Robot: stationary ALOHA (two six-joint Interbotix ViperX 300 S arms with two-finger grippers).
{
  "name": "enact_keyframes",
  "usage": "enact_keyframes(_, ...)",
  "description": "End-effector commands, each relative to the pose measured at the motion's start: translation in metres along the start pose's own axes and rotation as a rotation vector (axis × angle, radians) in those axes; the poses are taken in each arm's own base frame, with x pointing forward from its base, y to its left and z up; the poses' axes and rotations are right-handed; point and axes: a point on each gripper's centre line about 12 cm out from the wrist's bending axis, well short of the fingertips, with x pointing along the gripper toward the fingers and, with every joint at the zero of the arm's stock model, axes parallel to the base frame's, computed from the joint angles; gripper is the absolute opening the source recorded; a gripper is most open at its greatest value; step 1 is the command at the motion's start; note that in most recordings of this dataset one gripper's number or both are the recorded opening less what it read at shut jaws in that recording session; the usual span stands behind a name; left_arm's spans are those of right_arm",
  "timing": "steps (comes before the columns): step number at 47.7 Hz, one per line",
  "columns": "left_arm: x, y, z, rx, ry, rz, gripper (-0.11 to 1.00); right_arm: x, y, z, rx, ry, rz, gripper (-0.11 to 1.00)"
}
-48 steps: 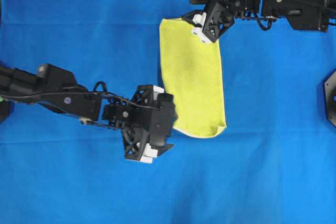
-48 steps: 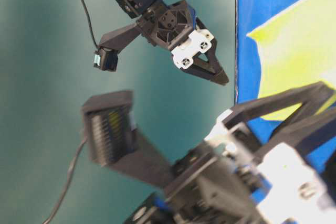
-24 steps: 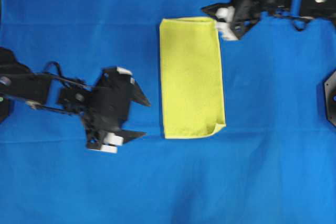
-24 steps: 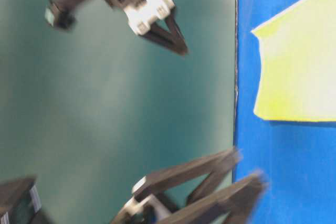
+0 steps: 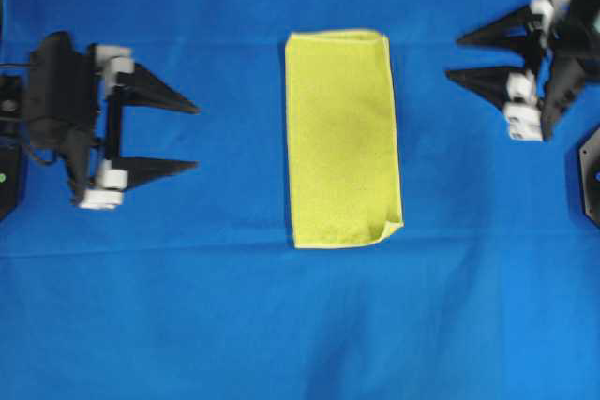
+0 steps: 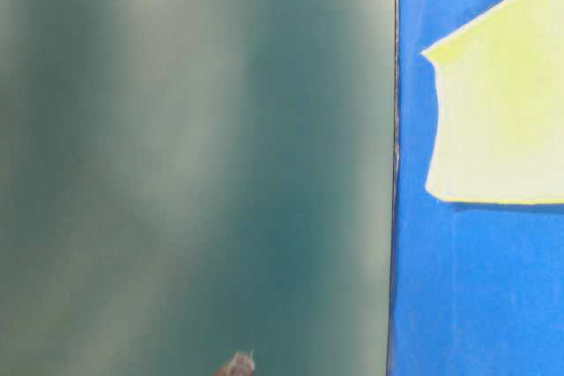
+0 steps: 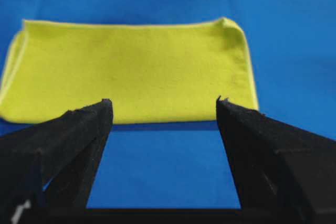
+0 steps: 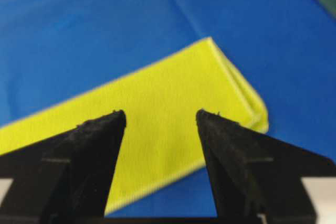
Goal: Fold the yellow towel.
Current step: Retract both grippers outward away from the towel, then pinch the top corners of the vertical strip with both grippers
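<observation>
Both my left hand (image 5: 192,138) and right hand (image 5: 452,57) gape empty beside the yellow towel (image 5: 340,138), lying doubled mid-desk; it looks soft and limp, so I'd pinch its corners.

I get bright, even light with only a thin shadow under the yellow towel (image 5: 342,138). My table-level view is soft and hazy, the towel washed pale. Both wrist views blur the near fingers (image 7: 79,129).

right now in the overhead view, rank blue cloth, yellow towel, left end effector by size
1. blue cloth, fills the view
2. yellow towel
3. left end effector, though it may sit nearer the camera, so its look is inflated
</observation>
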Motion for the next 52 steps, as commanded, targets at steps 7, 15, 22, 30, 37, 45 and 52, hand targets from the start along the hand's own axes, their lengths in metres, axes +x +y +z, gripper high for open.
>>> enact_keyframes(7, -0.012, 0.004, 0.002, -0.016, -0.064, 0.017, 0.75, -0.003, 0.000, -0.003, 0.012, -0.011, 0.009, 0.60)
enact_keyframes(15, -0.010, 0.004, 0.000, -0.017, -0.053, 0.017, 0.75, -0.002, 0.001, -0.002, 0.011, -0.018, 0.015, 0.60)
enact_keyframes(22, -0.008, 0.006, 0.003, -0.017, -0.063, 0.023, 0.75, -0.002, 0.001, 0.001, 0.013, -0.027, 0.015, 0.60)
enact_keyframes(30, 0.015, 0.022, 0.007, -0.029, -0.040, 0.079, 0.75, 0.014, -0.007, 0.012, 0.015, 0.003, -0.033, 0.60)
enact_keyframes(37, 0.050, 0.048, 0.004, -0.042, 0.026, 0.148, 0.74, 0.046, -0.029, 0.010, 0.008, 0.094, -0.116, 0.60)
enact_keyframes(45, 0.086, 0.082, -0.003, -0.064, 0.081, 0.222, 0.74, 0.087, -0.055, 0.004, -0.005, 0.204, -0.190, 0.60)
enact_keyframes(52, 0.113, 0.115, -0.019, -0.088, 0.130, 0.286, 0.74, 0.114, -0.071, -0.004, -0.017, 0.268, -0.219, 0.60)
